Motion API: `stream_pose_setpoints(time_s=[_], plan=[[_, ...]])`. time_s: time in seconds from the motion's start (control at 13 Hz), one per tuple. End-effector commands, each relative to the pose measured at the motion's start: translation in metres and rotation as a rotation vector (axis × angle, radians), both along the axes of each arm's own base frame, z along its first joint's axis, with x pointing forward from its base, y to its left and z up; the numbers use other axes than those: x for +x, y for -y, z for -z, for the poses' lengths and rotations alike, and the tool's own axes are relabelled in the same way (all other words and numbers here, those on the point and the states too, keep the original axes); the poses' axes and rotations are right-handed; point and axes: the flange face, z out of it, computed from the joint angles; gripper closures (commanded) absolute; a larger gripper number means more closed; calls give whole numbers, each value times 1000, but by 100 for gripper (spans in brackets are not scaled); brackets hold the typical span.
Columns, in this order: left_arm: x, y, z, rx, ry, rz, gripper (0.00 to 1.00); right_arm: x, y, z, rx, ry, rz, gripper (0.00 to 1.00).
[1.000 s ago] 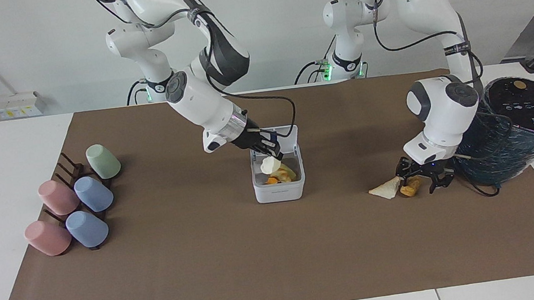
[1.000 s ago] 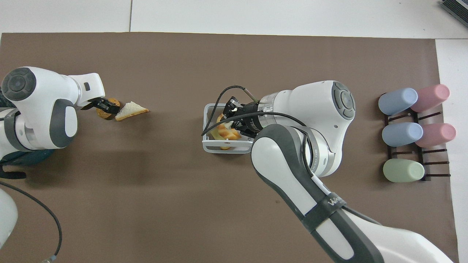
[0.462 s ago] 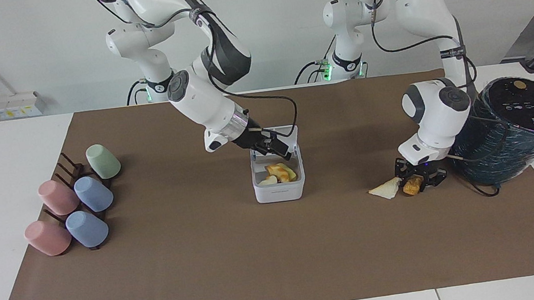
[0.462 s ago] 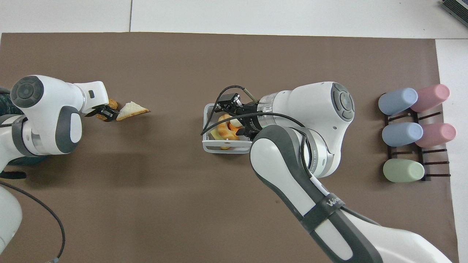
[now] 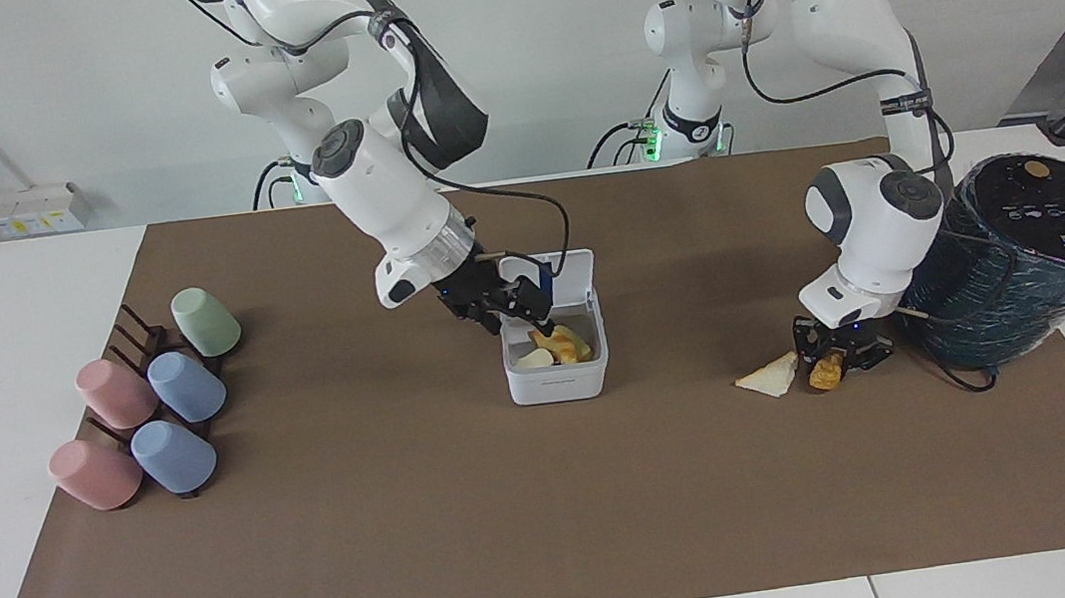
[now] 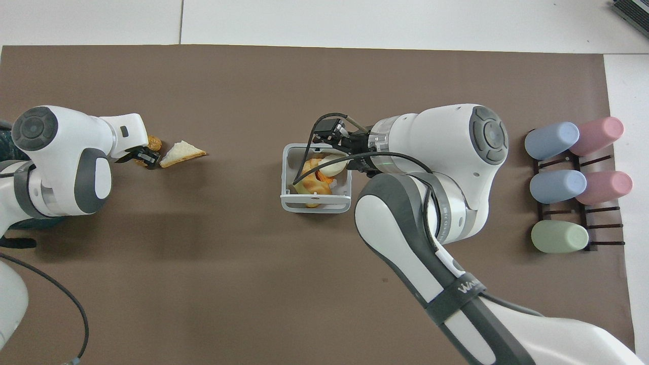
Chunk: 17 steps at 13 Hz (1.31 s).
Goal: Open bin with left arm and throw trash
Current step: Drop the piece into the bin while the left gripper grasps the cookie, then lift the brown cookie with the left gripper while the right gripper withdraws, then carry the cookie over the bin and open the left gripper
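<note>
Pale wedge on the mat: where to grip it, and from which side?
Likely from straight above, pinching the pale wedge across its wide end, fingers on the two slanted edges: it lies flat and tapers to a thin tip toward the bin. That wide end lies close to the golden-brown chunk at the left gripper, so clear that first.

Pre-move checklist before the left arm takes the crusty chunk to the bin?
1. Lid up: ok, it stands open on the bin.
2. Room inside: ok, the scraps lie low in it.
3. Right pincer out of the way: not ok, it hangs open and empty over the bin's rim.
4. Left pincer at the crusty chunk: ok, it is down around it.
5. Firm hold on the chunk: cannot tell.
6. Bread wedge free of the left pincer: cannot tell, it lies right beside it.
</note>
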Motion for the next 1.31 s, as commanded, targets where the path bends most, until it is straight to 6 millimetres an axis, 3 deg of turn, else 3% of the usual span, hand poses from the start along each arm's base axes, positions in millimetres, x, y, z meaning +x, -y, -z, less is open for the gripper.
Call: stream_pose_setpoints(time_s=[0.0,0.15,0.23,0.38,0.46,0.54,0.69,1.23], plan=[[25,2,-32,1,-5,-30,100,22,56,-6,-197,123,-120,0],[42,15,-59,-18,-7,-110,100,30,93,-11,-329,159,-155,0],[45,31,-72,-30,-13,-147,100,35,119,-15,-390,167,-150,0],[43,66,-84,-47,-34,-212,100,38,154,-31,-425,177,-136,0],[39,99,-92,-59,-45,-250,100,35,169,-38,-434,153,-139,0],[32,136,-99,-66,-68,-290,100,28,190,-52,-448,131,-154,0],[14,190,-107,-79,-91,-350,100,12,218,-75,-473,85,-202,0],[-49,317,-125,-138,-144,-483,100,-50,302,-139,-503,-52,-270,0]])
